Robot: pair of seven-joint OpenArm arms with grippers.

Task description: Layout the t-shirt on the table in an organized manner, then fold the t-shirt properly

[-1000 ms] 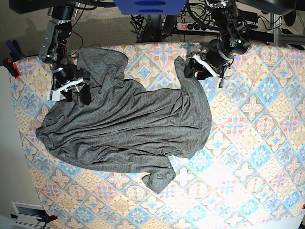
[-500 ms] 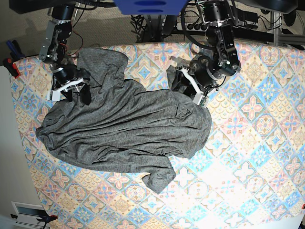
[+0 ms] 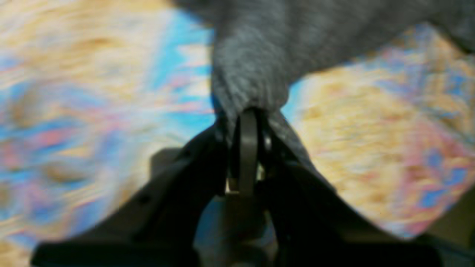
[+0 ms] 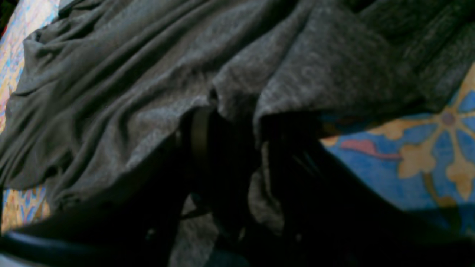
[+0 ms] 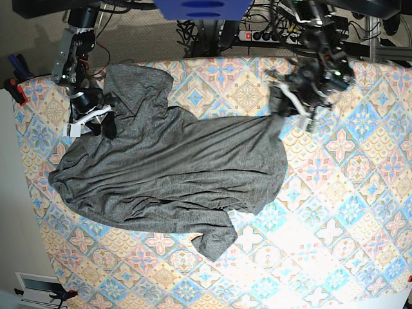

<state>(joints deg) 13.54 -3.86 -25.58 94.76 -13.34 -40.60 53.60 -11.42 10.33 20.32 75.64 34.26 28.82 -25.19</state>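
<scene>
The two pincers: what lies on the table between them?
In the base view, only the grey t-shirt stretches from the right pincer to the left pincer.

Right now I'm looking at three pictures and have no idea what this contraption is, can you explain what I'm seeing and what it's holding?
This is a robot with two arms working over a table covered in a pastel tile print. One picture looks down from overhead; the other two come from small cameras mounted at each arm's wrist, so the dark shapes at the bottom of those are the arm's own fingers.

A dark grey t-shirt lies rumpled on the table. The left end effector, on the right of the overhead picture, is shut on a pinch of the shirt's edge, seen close up in its wrist view. The right end effector sits at the shirt's other end with fabric draped over its fingers; whether it grips is unclear.
</scene>
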